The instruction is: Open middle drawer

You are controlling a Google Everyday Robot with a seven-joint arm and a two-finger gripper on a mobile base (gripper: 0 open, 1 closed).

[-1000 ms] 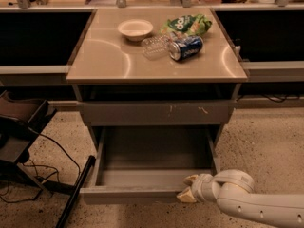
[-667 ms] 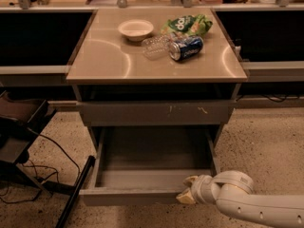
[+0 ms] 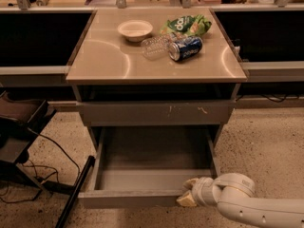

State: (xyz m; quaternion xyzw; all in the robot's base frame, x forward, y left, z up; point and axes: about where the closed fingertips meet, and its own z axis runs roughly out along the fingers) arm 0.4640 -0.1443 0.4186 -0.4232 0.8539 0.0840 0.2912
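Note:
The middle drawer (image 3: 142, 198) is pulled far out from the cabinet, low and towards me. Its plain grey front faces me and its grey tray (image 3: 152, 178) shows, with nothing in it. My gripper (image 3: 188, 196) is at the right end of that front, against its top edge, with the white arm (image 3: 247, 204) reaching in from the lower right. The larger grey front with pale chipped marks (image 3: 156, 113) sits shut above the open drawer.
The cabinet top (image 3: 104, 56) carries a white bowl (image 3: 135, 30), a green chip bag (image 3: 186, 24), a blue can (image 3: 185, 48) and a clear plastic bottle (image 3: 154, 46). A dark chair (image 3: 16, 127) and black cables (image 3: 71, 194) are at the left. Speckled floor (image 3: 266, 146) lies to the right.

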